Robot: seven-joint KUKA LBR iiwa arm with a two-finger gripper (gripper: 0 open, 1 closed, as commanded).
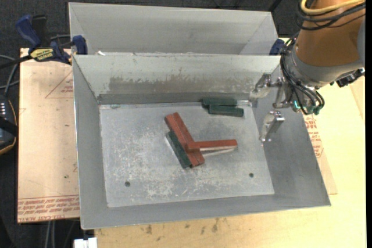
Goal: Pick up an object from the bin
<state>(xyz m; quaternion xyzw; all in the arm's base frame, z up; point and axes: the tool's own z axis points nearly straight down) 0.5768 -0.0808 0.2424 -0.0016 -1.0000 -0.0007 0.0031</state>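
Note:
My gripper (266, 107) hangs at the right side of the bin, over the sloped right wall, open, and I see nothing between its fingers. A dark green block (222, 107) lies at the foot of the back wall, just left of the gripper. In the middle of the bin floor a long red block (183, 139) lies diagonally on top of a dark green block (178, 151). A thinner red-brown block (217, 146) sticks out to the right from that pair, towards the gripper.
The arm with its orange cover reaches in over the bin's right rim. Bare floor stretches along the left and front of the bin.

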